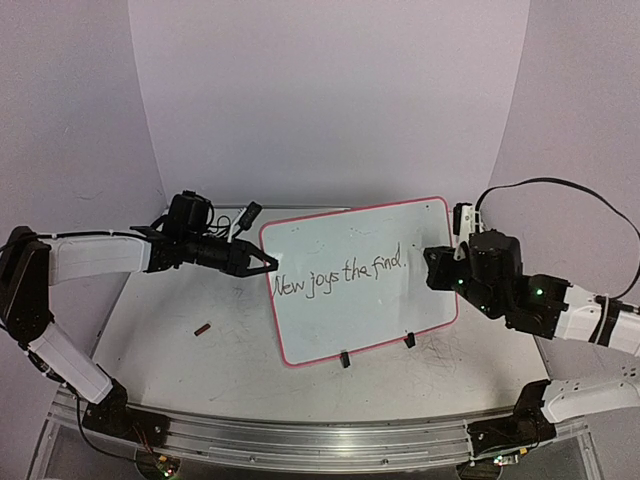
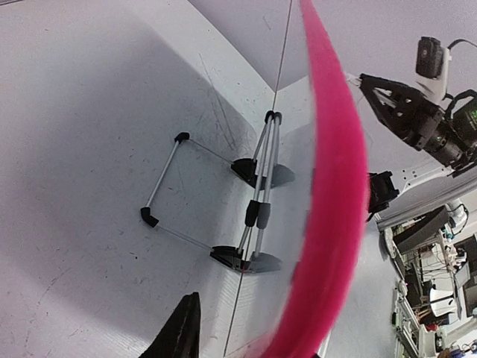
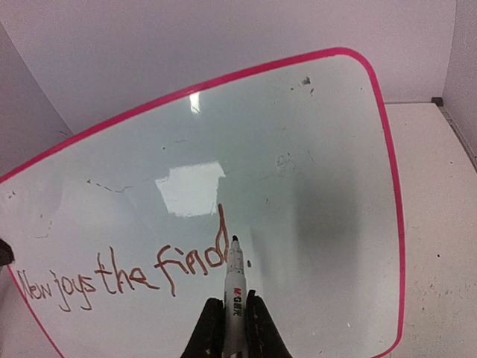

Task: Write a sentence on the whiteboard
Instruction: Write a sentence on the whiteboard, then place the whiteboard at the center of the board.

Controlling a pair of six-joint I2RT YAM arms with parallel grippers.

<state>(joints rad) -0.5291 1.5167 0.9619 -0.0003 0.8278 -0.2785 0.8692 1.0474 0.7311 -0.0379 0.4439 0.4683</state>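
The sentence point(image 3: 123, 272) reads "New joys the find." It runs across the whiteboard point(image 1: 370, 300), which stands on the bench point(image 1: 170, 350), and rises slightly to the right. The right end effector point(image 3: 232, 313) clamps a marker point(image 3: 234, 280), tip up beside the "d". The left end effector point(image 1: 265, 262) is at the board's left rim; it is partly open, but I cannot tell whether the fingers are moving.

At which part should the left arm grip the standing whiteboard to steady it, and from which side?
Grip the whiteboard at its left pink rim, coming from the left with the left fingers one in front and one behind. The board is thin, stands tilted on a wire easel, and that edge carries no black clips, unlike the bottom.
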